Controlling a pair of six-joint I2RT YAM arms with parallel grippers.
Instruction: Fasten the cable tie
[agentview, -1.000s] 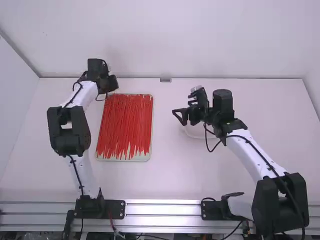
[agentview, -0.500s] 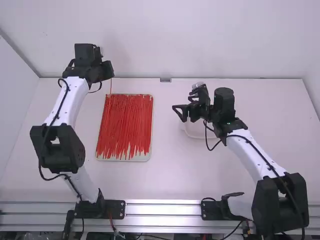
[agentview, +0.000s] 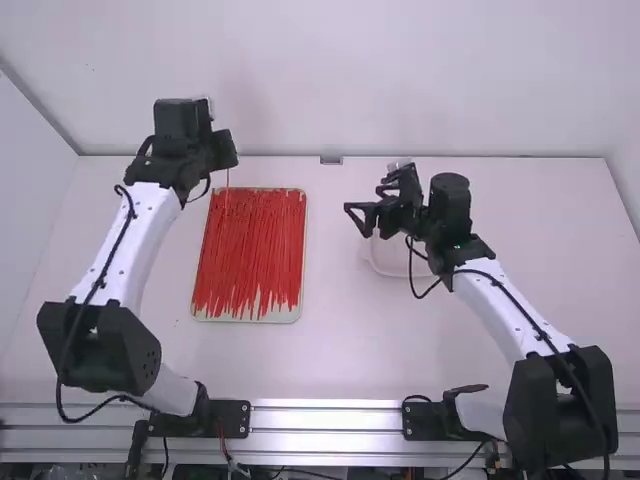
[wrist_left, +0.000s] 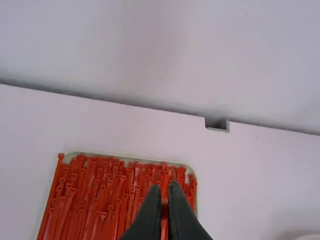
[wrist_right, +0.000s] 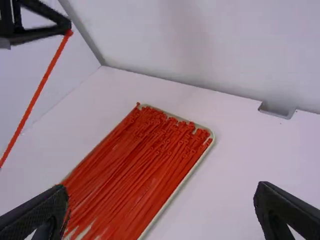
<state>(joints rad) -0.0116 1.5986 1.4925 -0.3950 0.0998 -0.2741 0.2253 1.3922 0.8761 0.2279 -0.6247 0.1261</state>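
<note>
The cable tie (wrist_right: 49, 70) hangs vertically from left gripper (wrist_left: 163, 195).

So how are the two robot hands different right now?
The left gripper is shut on one red cable tie; the right gripper is open and holds nothing. The left gripper is over the tray's far end; the right gripper is off to its side. Both are black, two-fingered.

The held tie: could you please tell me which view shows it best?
The right wrist view: most of the tie hangs from the left gripper, plain against the wall. The high view gives a faint red line by that gripper; the left wrist view, a red sliver between its fingers.
</note>
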